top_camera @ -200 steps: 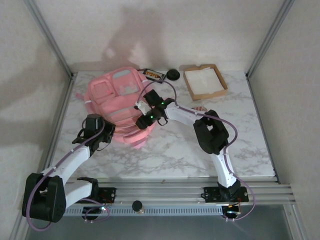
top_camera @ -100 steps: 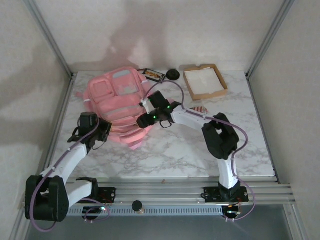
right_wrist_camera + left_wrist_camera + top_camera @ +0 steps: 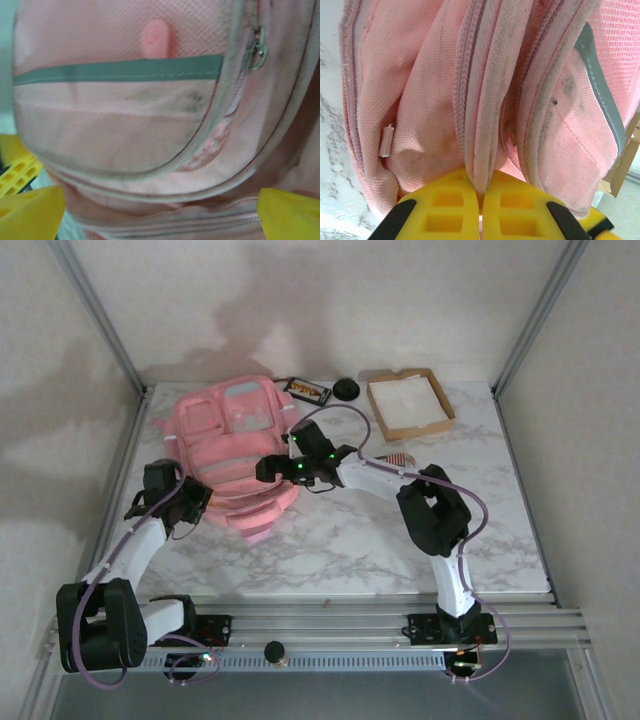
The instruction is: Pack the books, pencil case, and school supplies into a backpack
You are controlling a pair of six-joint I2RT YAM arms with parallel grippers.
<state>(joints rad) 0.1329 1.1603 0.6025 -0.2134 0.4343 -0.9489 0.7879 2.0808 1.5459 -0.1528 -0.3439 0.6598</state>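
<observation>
The pink backpack (image 3: pixel 232 440) lies flat at the back left of the table. My left gripper (image 3: pixel 188 502) is at its near left edge, and my left gripper (image 3: pixel 481 200) is shut on a fold of the backpack's zipper seam (image 3: pixel 482 125). My right gripper (image 3: pixel 268 468) hovers over the bag's near right part. In the right wrist view my right gripper (image 3: pixel 160 215) stands wide open, with the backpack's front pocket (image 3: pixel 125 115) filling the space between its yellow fingertips (image 3: pixel 30 215). A dark brown book (image 3: pixel 308 391) lies behind the bag. The pencil case is out of view.
A shallow cardboard tray (image 3: pixel 410 403) with white lining stands at the back right. A black round object (image 3: pixel 347 389) sits beside the brown book. A small red-striped item (image 3: pixel 398 458) lies by the right arm; I cannot tell what it is. A metal zipper pull (image 3: pixel 257 50) hangs on the pocket.
My right gripper has opened wide and risen a little over the backpack. My left arm has swung left, still gripping the bag's edge, and the bag's near edge has shifted with it.
</observation>
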